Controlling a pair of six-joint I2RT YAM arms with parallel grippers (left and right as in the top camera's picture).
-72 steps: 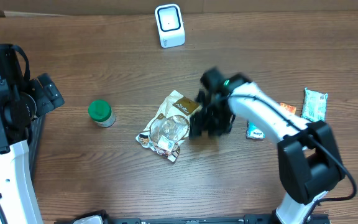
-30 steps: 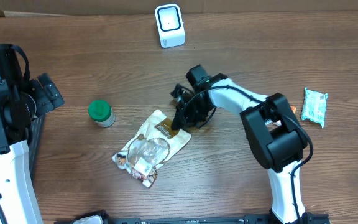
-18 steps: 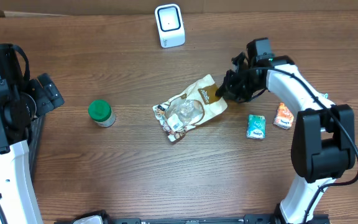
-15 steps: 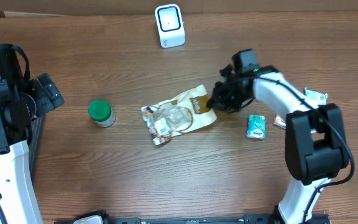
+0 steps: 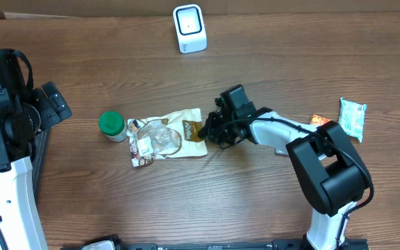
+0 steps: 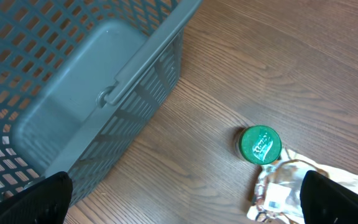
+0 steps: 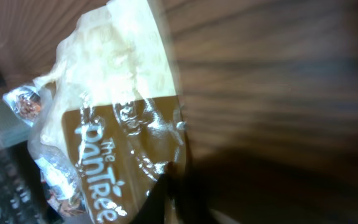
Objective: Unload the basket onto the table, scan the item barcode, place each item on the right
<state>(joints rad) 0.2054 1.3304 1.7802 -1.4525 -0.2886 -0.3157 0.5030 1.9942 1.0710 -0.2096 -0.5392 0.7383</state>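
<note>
Your crinkly clear-and-brown snack bag (image 5: 165, 135) now lies farther left, just beside the green-lidded jar (image 5: 112, 126). Your right gripper (image 5: 210, 130) meets its right end, grasp impossible to tell; left gripper (image 6: 188, 202) gapes wide.

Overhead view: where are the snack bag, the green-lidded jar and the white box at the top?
snack bag (image 5: 162, 137), overhead view, on its clear crinkled middle.
green-lidded jar (image 5: 111, 123), overhead view, on the green lid.
white box (image 5: 189, 28), overhead view, on its front face.
</note>
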